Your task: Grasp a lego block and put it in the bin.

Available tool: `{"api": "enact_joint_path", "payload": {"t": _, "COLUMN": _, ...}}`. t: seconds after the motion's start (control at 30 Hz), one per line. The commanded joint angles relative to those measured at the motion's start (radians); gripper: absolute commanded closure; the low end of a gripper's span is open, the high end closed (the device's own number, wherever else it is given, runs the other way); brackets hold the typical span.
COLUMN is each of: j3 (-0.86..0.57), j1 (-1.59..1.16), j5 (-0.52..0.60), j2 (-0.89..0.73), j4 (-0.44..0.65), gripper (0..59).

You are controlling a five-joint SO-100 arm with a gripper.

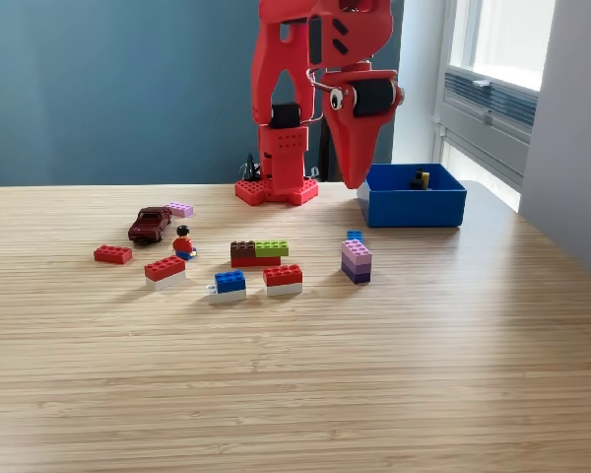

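My gripper point(356, 180) hangs pinched together and empty, fingertips just left of the bin point(412, 206). The purple-pink brick stack point(356, 261) sits below them, probably my next pick.

Red arm upright, gripper hanging nose-down beside the bin

The red arm point(291, 99) rises from its base point(276, 190) at the far edge of the table, its upper links running out of the top of the exterior view. The gripper point(356, 179) points straight down, its tapered tip in the air just off the bin's point(414, 207) corner on the exterior view's left. The jaws appear pressed together with nothing between them. A googly eye sits on the gripper's side.
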Motion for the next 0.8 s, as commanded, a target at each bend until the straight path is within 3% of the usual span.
{"api": "enact_joint_path", "payload": {"t": 0.03, "j3": -0.015, "j1": 0.044, "j5": 0.041, "j2": 0.084, "j4": -0.012, "gripper": 58.5}}
{"api": "enact_joint_path", "payload": {"t": 0.27, "j3": -0.009, "j1": 0.069, "j5": 0.161, "j2": 0.084, "j4": -0.014, "gripper": 58.5}}
{"api": "enact_joint_path", "payload": {"t": 0.57, "j3": -0.002, "j1": 0.046, "j5": 0.468, "j2": 0.083, "j4": -0.014, "gripper": 58.5}}
{"api": "enact_joint_path", "payload": {"t": 0.8, "j3": 0.032, "j1": 0.046, "j5": 0.624, "j2": 0.083, "j4": -0.014, "gripper": 58.5}}
